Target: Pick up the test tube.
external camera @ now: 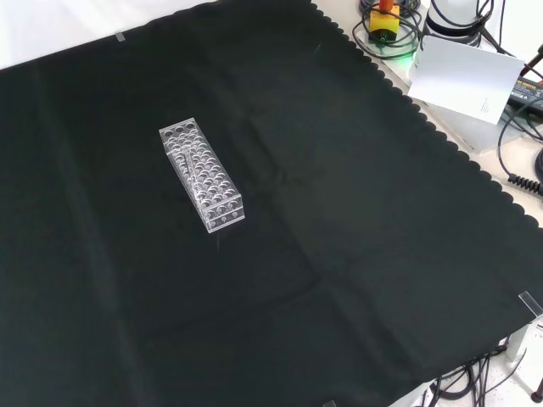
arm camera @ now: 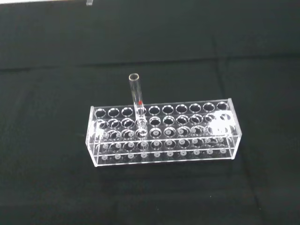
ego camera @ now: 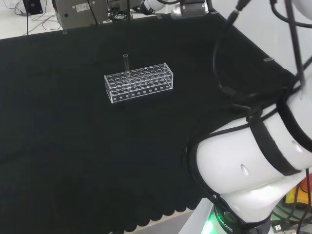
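since my wrist view looks straight at it, the test tube [arm camera: 137,101] stands upright in the clear rack [arm camera: 161,133], frame centre, well ahead; robot hand state: can't tell.

Lab: test-tube rack [arm camera: 161,133], robot arm [ego camera: 253,165], cabling.

A clear test tube [arm camera: 137,101] stands upright in one hole of a clear plastic rack [arm camera: 161,133], which rests on the black cloth-covered surface [arm camera: 56,187].
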Tool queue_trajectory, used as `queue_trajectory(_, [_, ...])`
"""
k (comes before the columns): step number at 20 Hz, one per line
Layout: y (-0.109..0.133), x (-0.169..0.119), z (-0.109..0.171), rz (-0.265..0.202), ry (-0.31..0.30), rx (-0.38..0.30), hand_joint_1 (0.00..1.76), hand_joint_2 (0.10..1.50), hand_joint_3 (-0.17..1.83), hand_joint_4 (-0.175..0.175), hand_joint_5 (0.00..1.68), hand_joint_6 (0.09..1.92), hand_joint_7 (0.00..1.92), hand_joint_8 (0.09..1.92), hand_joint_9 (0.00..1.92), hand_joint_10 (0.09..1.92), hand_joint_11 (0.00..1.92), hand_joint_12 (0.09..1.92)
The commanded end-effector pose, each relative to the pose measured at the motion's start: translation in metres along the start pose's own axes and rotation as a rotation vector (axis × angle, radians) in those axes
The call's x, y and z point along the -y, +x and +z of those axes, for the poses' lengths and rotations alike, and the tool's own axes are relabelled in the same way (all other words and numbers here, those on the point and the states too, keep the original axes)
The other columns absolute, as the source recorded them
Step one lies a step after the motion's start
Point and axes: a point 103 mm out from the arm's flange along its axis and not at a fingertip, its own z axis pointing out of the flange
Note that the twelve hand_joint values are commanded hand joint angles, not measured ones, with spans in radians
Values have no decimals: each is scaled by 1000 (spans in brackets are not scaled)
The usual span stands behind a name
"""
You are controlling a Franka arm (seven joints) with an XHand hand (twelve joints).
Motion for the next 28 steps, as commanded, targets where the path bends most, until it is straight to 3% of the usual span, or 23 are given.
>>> queue_trajectory(1, [10,-64,22,-10,67,-7,762,1088,-175,-115,367,99,354,935,378,907,149,1542])
queue_trajectory(7, [16,-94,41,-6,94,-24,775,1092,-175,-125,394,130,425,933,458,882,226,1510])
queue_trajectory(18, [27,-137,85,2,187,7,815,1096,-175,-145,432,237,524,910,566,837,296,1478])
queue_trajectory(24, [36,-159,109,-3,234,27,852,1094,-175,-158,377,539,582,903,614,818,343,1457])
queue_trajectory(28, [42,-171,128,4,265,52,864,1095,-175,-162,379,617,602,906,632,816,363,1450])
